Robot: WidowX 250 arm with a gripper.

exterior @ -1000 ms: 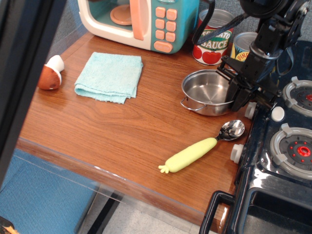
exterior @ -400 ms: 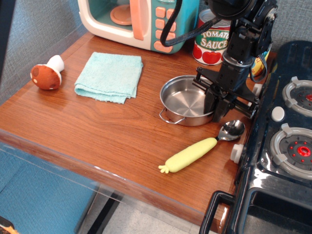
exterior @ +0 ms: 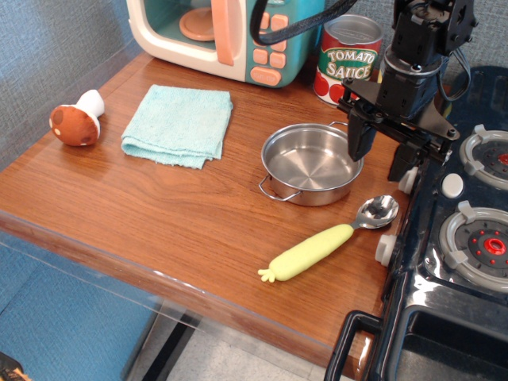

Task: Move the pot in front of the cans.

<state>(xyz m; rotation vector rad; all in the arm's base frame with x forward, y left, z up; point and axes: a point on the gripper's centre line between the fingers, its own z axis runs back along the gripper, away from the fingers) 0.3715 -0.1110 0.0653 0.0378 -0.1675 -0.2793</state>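
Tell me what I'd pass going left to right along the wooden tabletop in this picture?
Toy mushroom → blue cloth → steel pot → the robot's open gripper hanging just right of the pot. The yellow-handled spoon lies nearer the front, overlapping the pot's span.

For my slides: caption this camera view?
Open gripper above steel pot before the tomato sauce can.

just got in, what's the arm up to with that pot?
The gripper is open and raised just right of the pot, not holding it. The pot sits on the wooden counter, in front of the tomato sauce can; the second can is hidden behind the arm. The yellow-handled spoon lies nearer the front edge.
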